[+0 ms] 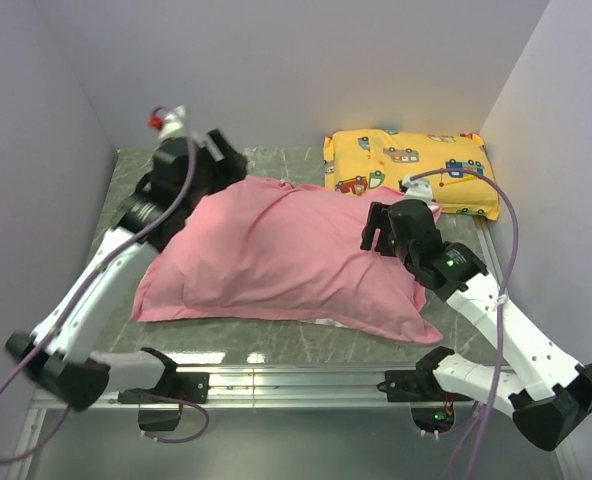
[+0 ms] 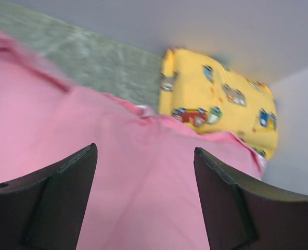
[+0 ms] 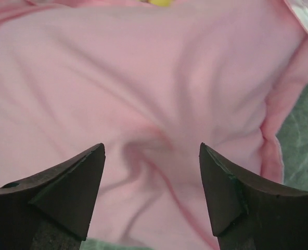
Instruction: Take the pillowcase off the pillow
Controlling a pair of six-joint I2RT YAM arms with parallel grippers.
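Observation:
The pink pillowcase covers the pillow and lies across the middle of the table. Only slivers of the white pillow show, at the cover's open right end and at its far edge. My left gripper is open over the cover's far left corner, with nothing between its fingers. My right gripper is open well above the cover's right part, over a twisted crease. Its fingertips are well apart.
A yellow pillow printed with cartoon vehicles lies at the back right, touching the pink cover's far right corner; it also shows in the left wrist view. Grey walls close in the left, back and right. The green-grey tabletop shows along the front.

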